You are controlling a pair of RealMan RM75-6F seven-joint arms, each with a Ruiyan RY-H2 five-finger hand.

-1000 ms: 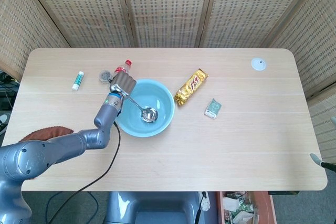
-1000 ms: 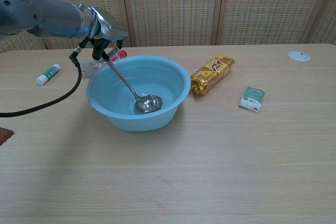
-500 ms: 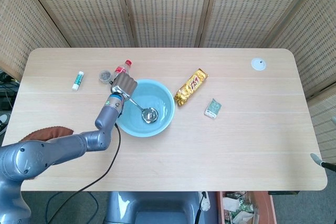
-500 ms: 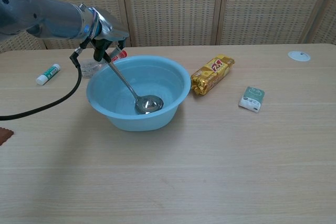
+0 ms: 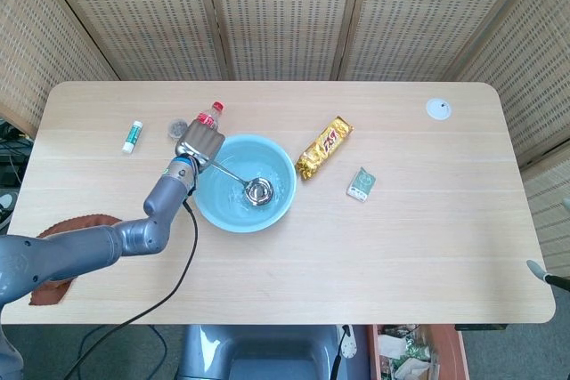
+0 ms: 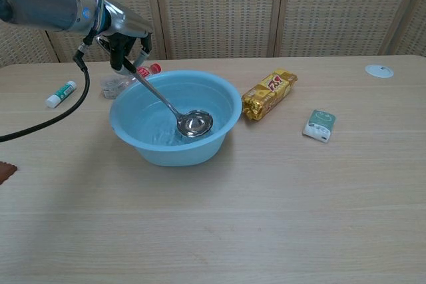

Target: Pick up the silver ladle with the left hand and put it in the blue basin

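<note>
The silver ladle (image 6: pixel 195 123) leans inside the blue basin (image 6: pixel 166 154), its bowl raised a little above the bottom and tilted toward the right wall. My left hand (image 6: pixel 123 41) grips the top of the ladle's handle above the basin's left rim. From overhead, the left hand (image 5: pixel 200 141) sits at the basin's (image 5: pixel 223 215) upper-left edge, and the ladle (image 5: pixel 259 190) reaches to the basin's middle. The right hand's fingertips show at the right edge of the head view.
A small red-capped bottle (image 6: pixel 126 79) lies just behind my left hand. A lip balm tube (image 6: pixel 61 93) lies further left. A gold snack pack (image 6: pixel 269 93), a green packet (image 6: pixel 319 125) and a white disc (image 6: pixel 379 70) lie to the basin's right.
My left hand has moved up and to the left with the handle. The ladle's bowl has lifted off the basin's bottom and shifted slightly right.
</note>
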